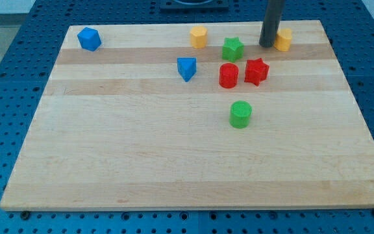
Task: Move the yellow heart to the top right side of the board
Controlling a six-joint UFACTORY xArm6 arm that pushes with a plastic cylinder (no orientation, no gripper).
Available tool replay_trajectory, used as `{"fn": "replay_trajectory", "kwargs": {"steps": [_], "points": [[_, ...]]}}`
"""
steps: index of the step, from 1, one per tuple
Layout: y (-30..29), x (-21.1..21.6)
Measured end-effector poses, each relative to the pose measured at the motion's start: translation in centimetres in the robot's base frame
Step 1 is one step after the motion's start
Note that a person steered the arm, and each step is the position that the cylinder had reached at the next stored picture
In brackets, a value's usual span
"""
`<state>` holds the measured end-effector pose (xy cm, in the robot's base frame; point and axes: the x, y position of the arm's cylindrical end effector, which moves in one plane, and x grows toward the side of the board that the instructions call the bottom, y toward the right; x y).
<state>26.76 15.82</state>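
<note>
A yellow block (284, 39), likely the yellow heart, sits near the board's top edge at the view's right, partly hidden by the rod. My tip (267, 45) touches the board right at this block's left side. A second yellow block (199, 36), more hexagonal, sits at the top centre, well left of the tip.
A green star (232, 49) lies left of the tip. A red cylinder (228, 75) and a red star (256, 71) sit below it. A green cylinder (240, 114) is lower. A blue triangle-like block (186, 67) and a blue block (89, 39) lie to the left on the wooden board (141, 162).
</note>
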Motion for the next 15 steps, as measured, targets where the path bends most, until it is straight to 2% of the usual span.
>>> {"fn": "replay_trajectory", "kwargs": {"steps": [3, 7, 10, 15], "points": [[2.1, -0.1], [1.6, -0.5], [1.6, 1.4], [3.7, 0.6]]}}
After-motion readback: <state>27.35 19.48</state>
